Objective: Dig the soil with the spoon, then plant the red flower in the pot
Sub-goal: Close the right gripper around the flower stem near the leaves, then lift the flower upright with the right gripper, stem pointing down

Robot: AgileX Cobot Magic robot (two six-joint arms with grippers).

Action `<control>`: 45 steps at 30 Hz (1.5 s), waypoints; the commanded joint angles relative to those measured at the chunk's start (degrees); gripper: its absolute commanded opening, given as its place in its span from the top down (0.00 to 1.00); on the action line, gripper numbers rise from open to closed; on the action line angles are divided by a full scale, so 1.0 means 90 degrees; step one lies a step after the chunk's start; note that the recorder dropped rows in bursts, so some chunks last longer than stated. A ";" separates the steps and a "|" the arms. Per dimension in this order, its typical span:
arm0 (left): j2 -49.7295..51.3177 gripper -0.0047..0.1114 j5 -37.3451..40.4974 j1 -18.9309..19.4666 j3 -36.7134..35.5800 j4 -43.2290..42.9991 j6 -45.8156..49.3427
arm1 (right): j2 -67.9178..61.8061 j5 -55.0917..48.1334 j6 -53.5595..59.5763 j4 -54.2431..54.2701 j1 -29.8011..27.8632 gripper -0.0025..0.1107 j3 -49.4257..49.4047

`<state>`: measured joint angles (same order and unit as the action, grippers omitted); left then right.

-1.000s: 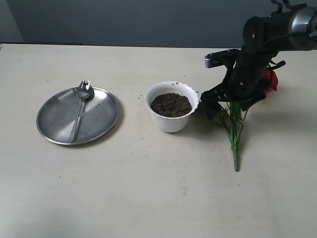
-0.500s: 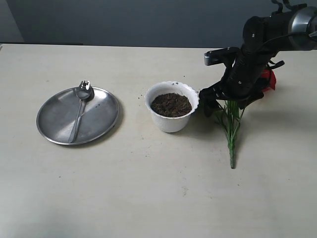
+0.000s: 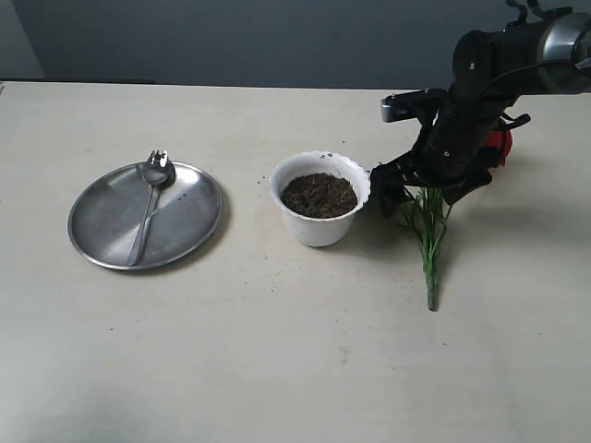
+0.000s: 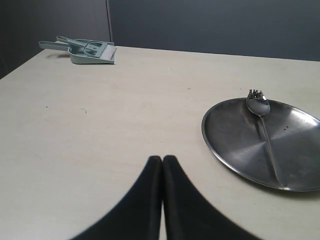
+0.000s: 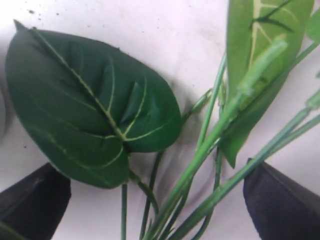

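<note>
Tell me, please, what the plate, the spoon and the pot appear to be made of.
The plate looks steel: brushed sheen, soft reflections. The spoon looks polished metal: bright glints on its bowl. The pot is smooth white plastic or ceramic; I cannot tell which.

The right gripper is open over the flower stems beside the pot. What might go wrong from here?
Thin stalks of the red flower lie spread inside the open right gripper; closing may catch only some, or a leaf, and it could slip.
The pot stands close beside that gripper; a swing might knock it and spill the soil.
</note>
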<state>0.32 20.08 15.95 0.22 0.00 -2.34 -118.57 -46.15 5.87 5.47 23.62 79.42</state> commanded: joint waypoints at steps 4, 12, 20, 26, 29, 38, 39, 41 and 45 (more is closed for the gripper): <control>-0.0036 0.96 -0.0090 -0.0011 -0.0025 0.0000 -0.0011 | 0.0005 0.0356 -0.1066 -0.0418 -0.0016 0.20 0.0035; -0.0036 0.96 -0.0090 -0.0011 -0.0025 0.0000 -0.0011 | 0.0005 0.0370 -0.1651 -0.0877 -0.0016 0.20 0.0035; -0.0036 0.96 -0.0090 -0.0011 -0.0025 0.0000 -0.0011 | -0.0036 0.0529 -0.2165 -0.1094 -0.0016 0.20 0.0035; -0.0036 0.96 -0.0090 -0.0011 -0.0025 0.0000 -0.0011 | -0.0454 0.0495 -0.2475 -0.1228 -0.0016 0.20 0.0035; -0.0036 0.96 -0.0090 -0.0011 -0.0025 0.0000 -0.0011 | -0.0633 0.0561 -0.2674 -0.1246 -0.0016 0.20 0.0035; -0.0036 0.96 -0.0090 -0.0011 -0.0025 0.0000 -0.0011 | -0.0702 0.0863 -0.2842 -0.1433 -0.0016 0.20 0.0035; -0.0036 0.96 -0.0090 -0.0011 -0.0025 0.0000 -0.0011 | -0.0702 0.0863 -0.2842 -0.1433 -0.0016 0.20 0.0035; -0.0036 0.96 -0.0090 -0.0011 -0.0025 0.0000 -0.0011 | -0.0702 0.0863 -0.2842 -0.1459 -0.0016 0.20 0.0035; -0.0036 0.96 -0.0090 -0.0011 -0.0025 0.0000 -0.0011 | -0.0702 0.0837 -0.2842 -0.1464 -0.0016 0.50 0.0035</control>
<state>0.32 19.97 15.95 0.22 0.00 -2.34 -123.94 -38.46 -19.52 -6.23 23.62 79.80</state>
